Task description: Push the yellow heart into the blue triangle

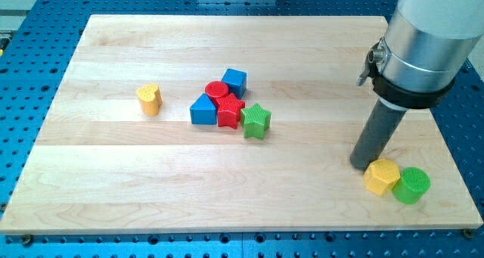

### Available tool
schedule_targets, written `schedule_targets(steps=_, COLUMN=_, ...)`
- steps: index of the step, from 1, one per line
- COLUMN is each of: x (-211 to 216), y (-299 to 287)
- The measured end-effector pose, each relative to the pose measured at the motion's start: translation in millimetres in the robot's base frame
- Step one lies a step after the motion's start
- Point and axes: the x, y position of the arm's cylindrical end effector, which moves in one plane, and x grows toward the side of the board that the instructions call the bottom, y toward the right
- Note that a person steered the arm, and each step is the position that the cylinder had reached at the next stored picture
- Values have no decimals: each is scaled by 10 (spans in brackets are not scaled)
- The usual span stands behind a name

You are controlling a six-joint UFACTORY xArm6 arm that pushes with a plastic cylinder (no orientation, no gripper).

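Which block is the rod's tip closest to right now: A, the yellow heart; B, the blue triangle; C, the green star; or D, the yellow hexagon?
D: my tip sits right beside the yellow hexagon at the view's bottom right, far from the yellow heart and the blue triangle.
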Motion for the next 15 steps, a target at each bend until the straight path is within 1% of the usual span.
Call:
schedule_targets(steps=1, x=5, y=-518)
schedule_targets(steps=3, x=92, y=-2090)
schedule_targets(steps=4, x=-98, y=-2706)
schedule_targets(steps=5, x=-435, y=-3093)
schedule_targets(steps=8, x=-1518, y=-3477)
schedule_targets(steps=9, x=-1625, y=-3405)
schedule_targets(steps=10, x=-1119, y=-3341)
schedule_targets(steps=11, x=-427, y=-3289)
schedule_targets(steps=12, x=-526, y=-3464)
schedule_targets(steps=13, x=-958, y=-3631)
schedule_targets(steps=14, x=-1220, y=-3368)
schedule_targets(steps=15, x=-1237, y=-2952)
